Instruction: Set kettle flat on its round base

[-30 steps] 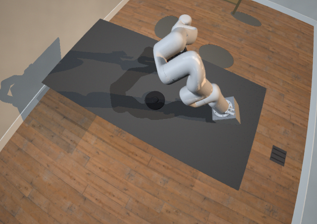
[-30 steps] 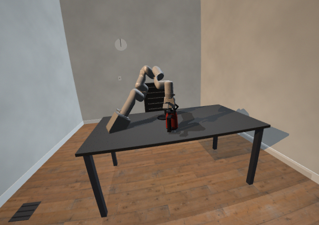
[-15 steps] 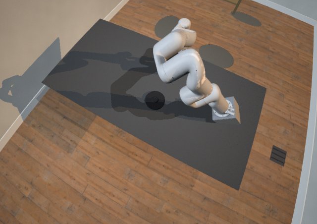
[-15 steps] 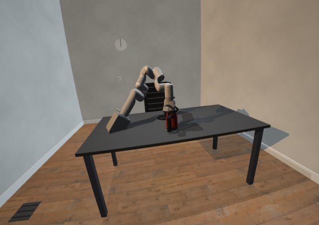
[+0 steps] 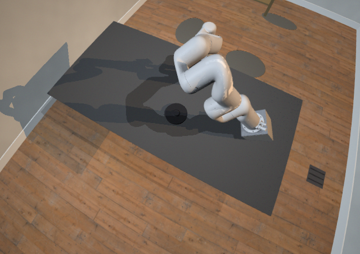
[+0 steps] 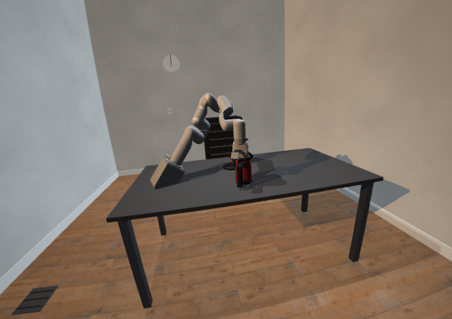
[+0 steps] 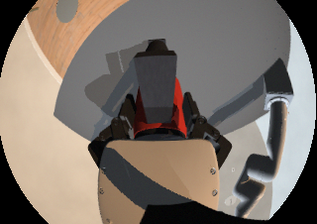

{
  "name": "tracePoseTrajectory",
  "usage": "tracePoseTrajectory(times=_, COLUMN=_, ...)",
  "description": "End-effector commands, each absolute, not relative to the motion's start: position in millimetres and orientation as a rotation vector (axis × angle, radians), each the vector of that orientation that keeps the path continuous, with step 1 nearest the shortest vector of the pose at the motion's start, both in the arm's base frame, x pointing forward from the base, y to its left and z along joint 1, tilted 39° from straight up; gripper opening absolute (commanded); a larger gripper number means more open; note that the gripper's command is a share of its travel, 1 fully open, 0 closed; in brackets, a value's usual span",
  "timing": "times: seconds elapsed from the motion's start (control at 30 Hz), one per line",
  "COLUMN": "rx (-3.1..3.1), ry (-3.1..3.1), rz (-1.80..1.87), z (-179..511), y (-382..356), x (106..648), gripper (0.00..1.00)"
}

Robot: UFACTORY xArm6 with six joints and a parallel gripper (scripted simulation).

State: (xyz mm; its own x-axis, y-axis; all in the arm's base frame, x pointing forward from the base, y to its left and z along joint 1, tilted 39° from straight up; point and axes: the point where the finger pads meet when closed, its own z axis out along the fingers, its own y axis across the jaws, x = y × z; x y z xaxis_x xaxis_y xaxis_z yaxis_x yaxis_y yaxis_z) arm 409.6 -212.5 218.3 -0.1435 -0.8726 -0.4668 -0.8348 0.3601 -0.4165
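Note:
The red kettle (image 6: 246, 173) (image 7: 158, 117) stands upright on the dark table (image 5: 203, 172) (image 6: 204, 195), with its dark handle bar (image 6: 239, 175) (image 7: 157, 79) toward the exterior camera. My gripper (image 6: 241, 160) (image 7: 158, 99) is open and reaches down from above, one finger on each side of the handle's top; I cannot tell whether they touch it. The round black base (image 5: 175, 113) (image 6: 229, 166) lies flat with its stud up, a short way behind the kettle and apart from it. In the top view the arm hides the kettle and the gripper.
The arm's mount block (image 5: 255, 126) (image 6: 166, 173) sits on the table near one short edge. A dark chair (image 6: 218, 140) stands behind the table. The table's front edge is a little ahead of the kettle in the exterior view.

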Motion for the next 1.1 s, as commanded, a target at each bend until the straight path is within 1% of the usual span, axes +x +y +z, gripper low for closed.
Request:
tracePoseTrajectory(times=0.0, rx=-1.477, ry=1.976, rz=-0.079, z=219.5, y=-213.4, x=409.9, gripper=0.81)
tracePoseTrajectory(times=0.83, rx=-1.477, ry=1.976, rz=-0.079, z=219.5, y=-213.4, x=409.9, gripper=0.81)
tracePoseTrajectory(times=0.87, rx=-1.477, ry=1.976, rz=-0.079, z=219.5, y=-213.4, x=409.9, gripper=0.0)
tracePoseTrajectory(times=1.07, rx=-1.477, ry=1.976, rz=-0.079, z=219.5, y=-213.4, x=409.9, gripper=0.0)
